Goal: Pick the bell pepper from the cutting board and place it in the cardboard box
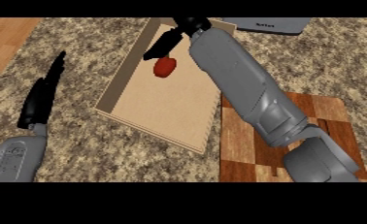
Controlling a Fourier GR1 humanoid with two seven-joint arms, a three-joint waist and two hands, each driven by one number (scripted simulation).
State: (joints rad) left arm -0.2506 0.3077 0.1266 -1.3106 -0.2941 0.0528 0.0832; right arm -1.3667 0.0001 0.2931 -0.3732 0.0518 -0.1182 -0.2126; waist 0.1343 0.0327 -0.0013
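Note:
A red bell pepper [165, 67] lies inside the cardboard box [179, 116], toward its far end. My right hand [171, 40] reaches over the box's far end, just above the pepper, with its fingers straight and pointing down-left, apart from the pepper. The right forearm crosses over the wooden cutting board [243, 145] at the lower right; the board's visible part carries nothing. My left hand [44, 94] rests at the left over the granite counter, fingers straight and pointing up.
A grey appliance [269, 25] sits at the far edge behind the box. Speckled granite counter [79, 136] surrounds box and board. A strip of wooden surface [13, 34] shows at the far left.

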